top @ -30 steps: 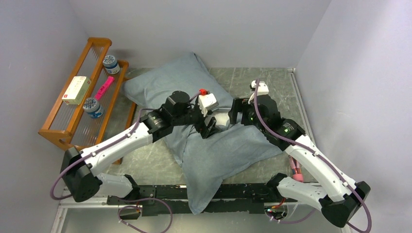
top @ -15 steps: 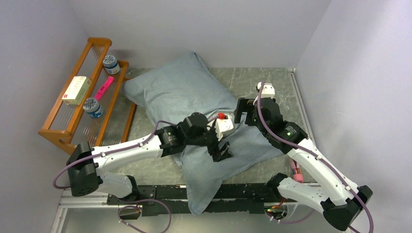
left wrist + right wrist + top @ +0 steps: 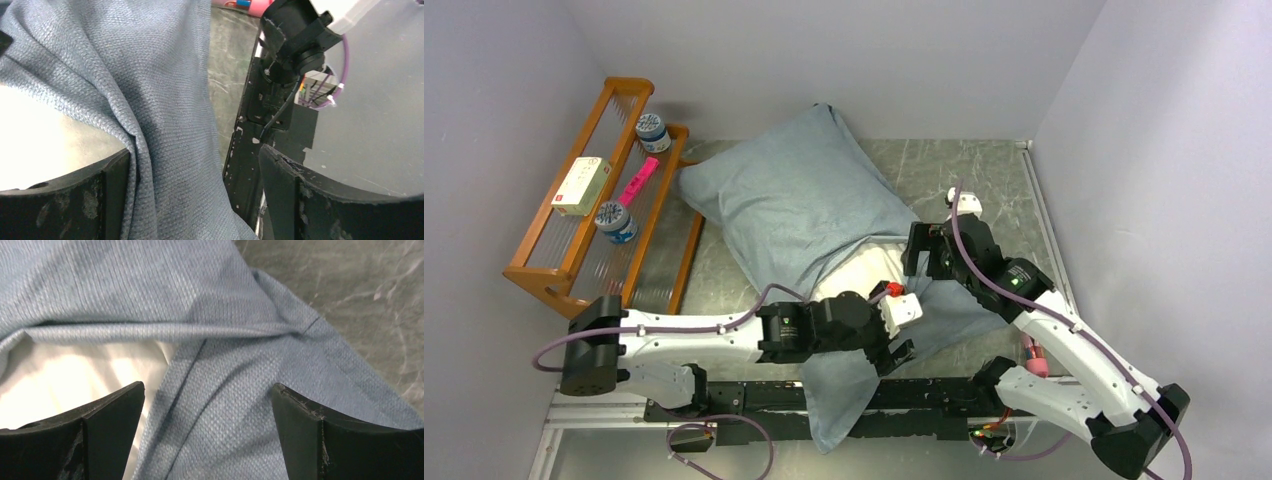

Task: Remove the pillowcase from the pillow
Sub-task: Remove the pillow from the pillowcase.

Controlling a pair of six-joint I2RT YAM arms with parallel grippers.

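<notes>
Pillowcase [image 3: 789, 200] partly off pillow [image 3: 862, 272], w/ L pincer [image 3: 893, 355] & R pincer [image 3: 915, 262] both spread wide.

The pillowcase [image 3: 794, 200] shows its plain grey-blue face and lies crumpled on the worktop [image 3: 984, 170]. Its plump part is beyond both pincers, and its loose flat end passes under the left pincer [image 3: 894, 355] toward the near edge. The pillow [image 3: 864, 272] is white and soft, and one bare part of it shows at the mouth of the pillowcase, between the left pincer and the right pincer [image 3: 914, 262]. A fold of the grey-blue cloth lies between the wide-apart fingers of each pincer, with the white pillow beside it, toward the left finger.
</notes>
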